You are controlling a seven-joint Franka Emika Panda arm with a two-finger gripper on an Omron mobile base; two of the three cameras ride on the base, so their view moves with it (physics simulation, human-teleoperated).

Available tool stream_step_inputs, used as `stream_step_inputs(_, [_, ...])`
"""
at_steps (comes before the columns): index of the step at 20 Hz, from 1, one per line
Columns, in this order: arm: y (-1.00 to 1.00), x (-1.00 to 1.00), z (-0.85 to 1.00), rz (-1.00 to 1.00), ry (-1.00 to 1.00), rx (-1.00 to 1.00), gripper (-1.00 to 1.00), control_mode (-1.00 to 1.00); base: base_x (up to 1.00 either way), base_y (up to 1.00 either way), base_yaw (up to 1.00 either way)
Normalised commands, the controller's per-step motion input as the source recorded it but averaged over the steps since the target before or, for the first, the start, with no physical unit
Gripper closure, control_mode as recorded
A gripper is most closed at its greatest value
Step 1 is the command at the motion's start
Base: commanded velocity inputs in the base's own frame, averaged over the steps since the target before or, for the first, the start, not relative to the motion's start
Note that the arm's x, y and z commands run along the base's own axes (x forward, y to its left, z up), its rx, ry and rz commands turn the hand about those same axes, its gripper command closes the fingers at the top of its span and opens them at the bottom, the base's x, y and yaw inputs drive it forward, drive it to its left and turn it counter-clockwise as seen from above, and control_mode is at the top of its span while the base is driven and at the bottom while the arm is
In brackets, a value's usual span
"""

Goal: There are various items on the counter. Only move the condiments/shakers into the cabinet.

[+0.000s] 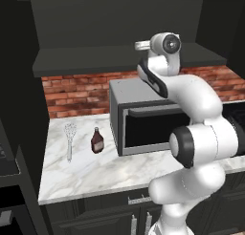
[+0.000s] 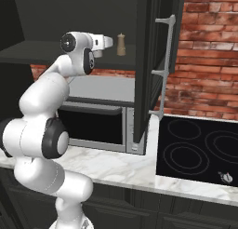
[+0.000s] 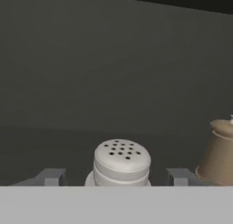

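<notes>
Shaker: ribbed, perforated dome | fingers apart | mill apparently wooden

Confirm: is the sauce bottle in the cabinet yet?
No, the sauce bottle stands on the counter beside the whisk.

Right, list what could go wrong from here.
1. The open fingers flank the shaker closely; pulling back off-line could tip it.
2. The pepper mill stands close beside it and may get knocked.
3. The sauce bottle waits on the counter beside the whisk, which must not be taken.
</notes>
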Motion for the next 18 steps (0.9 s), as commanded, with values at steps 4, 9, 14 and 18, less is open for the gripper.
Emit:
stream_step_inputs(4, [0.02, -0.38, 0.00, 0.00, 0.00, 0.00, -1.00, -1.00, 0.00, 0.00, 0.00])
stream_step_inputs(9, [0.21, -0.75, 0.34, 0.00, 0.00, 0.00, -1.00, -1.00, 0.00, 0.00, 0.00])
stream_step_inputs(14, [0.34, -0.98, 0.57, 0.00, -0.02, 0.00, -1.00, -1.00, 0.00, 0.00, 0.00])
stream_step_inputs(18, [0.34, -1.00, 0.41, 0.00, 0.00, 0.00, -1.00, -1.00, 0.00, 0.00, 0.00])
